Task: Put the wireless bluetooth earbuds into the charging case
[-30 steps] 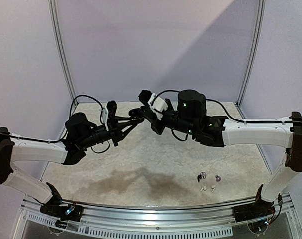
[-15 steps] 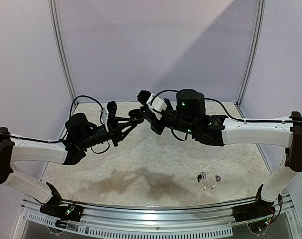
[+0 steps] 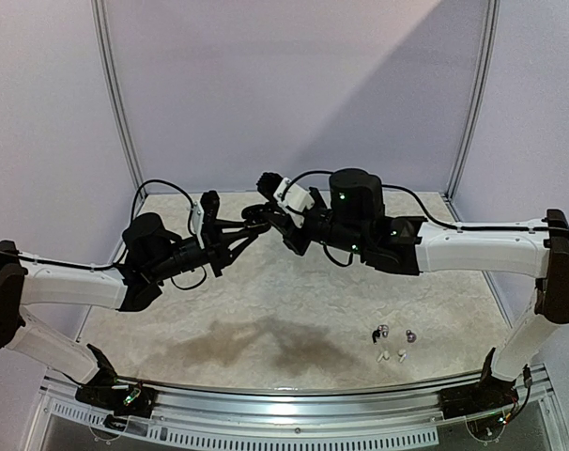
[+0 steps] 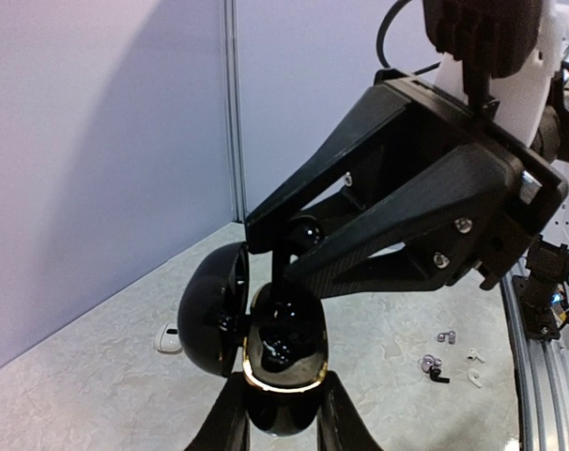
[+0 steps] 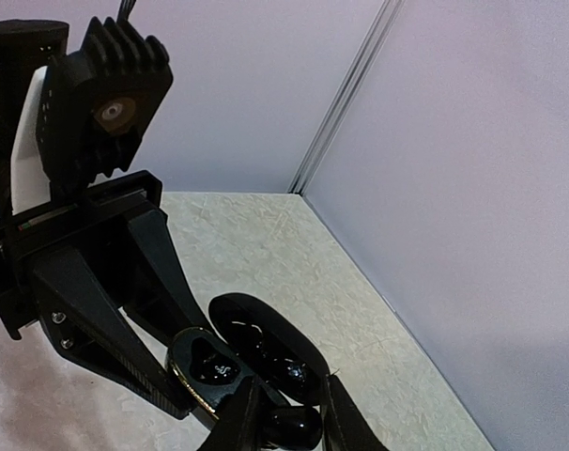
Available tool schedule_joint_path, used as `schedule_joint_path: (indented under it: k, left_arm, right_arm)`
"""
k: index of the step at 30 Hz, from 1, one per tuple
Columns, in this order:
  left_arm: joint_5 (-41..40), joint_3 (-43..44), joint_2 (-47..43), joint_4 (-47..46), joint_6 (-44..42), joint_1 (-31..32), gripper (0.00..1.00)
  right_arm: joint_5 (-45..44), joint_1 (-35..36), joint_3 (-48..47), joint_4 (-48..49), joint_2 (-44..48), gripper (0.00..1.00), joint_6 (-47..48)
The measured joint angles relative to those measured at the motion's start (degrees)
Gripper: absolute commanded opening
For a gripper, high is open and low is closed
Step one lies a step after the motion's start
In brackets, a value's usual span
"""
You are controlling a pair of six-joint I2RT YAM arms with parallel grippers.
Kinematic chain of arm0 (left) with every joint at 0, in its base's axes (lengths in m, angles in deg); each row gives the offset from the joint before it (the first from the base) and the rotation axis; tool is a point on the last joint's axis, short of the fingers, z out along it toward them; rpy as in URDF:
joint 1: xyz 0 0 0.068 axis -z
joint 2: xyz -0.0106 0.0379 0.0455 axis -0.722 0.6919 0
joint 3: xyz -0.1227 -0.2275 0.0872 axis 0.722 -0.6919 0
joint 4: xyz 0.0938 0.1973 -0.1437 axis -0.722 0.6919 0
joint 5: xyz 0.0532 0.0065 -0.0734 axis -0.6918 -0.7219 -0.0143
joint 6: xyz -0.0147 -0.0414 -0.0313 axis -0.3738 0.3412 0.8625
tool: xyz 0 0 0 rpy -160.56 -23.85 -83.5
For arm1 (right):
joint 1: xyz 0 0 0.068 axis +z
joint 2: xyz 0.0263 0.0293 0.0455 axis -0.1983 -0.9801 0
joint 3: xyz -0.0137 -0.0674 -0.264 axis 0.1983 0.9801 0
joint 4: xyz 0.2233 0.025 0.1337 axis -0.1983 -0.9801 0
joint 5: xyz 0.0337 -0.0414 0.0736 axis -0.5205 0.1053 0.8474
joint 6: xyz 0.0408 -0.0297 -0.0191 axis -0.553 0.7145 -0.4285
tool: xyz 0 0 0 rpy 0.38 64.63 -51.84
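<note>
Top external view shows both arms raised over the middle of the bench [image 3: 435, 301], tips meeting in the air; the left fingers [image 3: 247, 225] are clamped tight on the base of the charging case [image 4: 283, 362], a glossy black shell with a gold rim, held well above the surface with its lid [image 4: 214, 310] swung open to one side; the right fingers [image 3: 280, 221] are nearly closed on a black earbud [image 4: 306, 232], pinched between their tips just above and slightly behind the open case mouth, close to it but apart from it as far as the left wrist view tells; the right wrist view has the same bud [image 5: 289, 427] low between its own fingers with the open wells of the case [image 5: 209, 368] just beyond; whether a bud already sits in one well I cannot tell, the interior being dark and reflective; the purplish pair [image 3: 394, 334] and the white stemmed pair [image 3: 392, 356] lie together on the bench near the right arm's base, well apart from the case; the step in hand looks to be seating this black bud; the next move calls for a short, fine descent into the free well with the bud turned to match its hollow, the left arm holding the case steady, then a gentle release; a tilted bud could catch on the rim.
</note>
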Motion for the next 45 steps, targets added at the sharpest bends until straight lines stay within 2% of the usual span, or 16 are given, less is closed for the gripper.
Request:
schedule_joint_path:
  k: [19,27,35,45]
  left_arm:
    - [-0.28,0.0,0.0,0.15,0.15,0.0,0.0]
    - [-0.46,0.0,0.0,0.09,0.2,0.0,0.0]
    - [-0.7,0.0,0.0,0.07,0.13,0.0,0.0]
    - [-1.14,0.0,0.0,0.02,-4.0,0.02,0.0]
  right_arm:
    - [0.04,0.02,-3.26,-2.71,-1.84,0.22,-0.57]
    - [-0.04,0.02,-5.09,-5.25,-2.36,0.18,-1.6]
    - [-0.37,0.0,-8.31,-9.9,-3.13,0.05,-3.37]
    - [0.24,0.07,-13.84,-20.26,-3.13,0.02,-8.59]
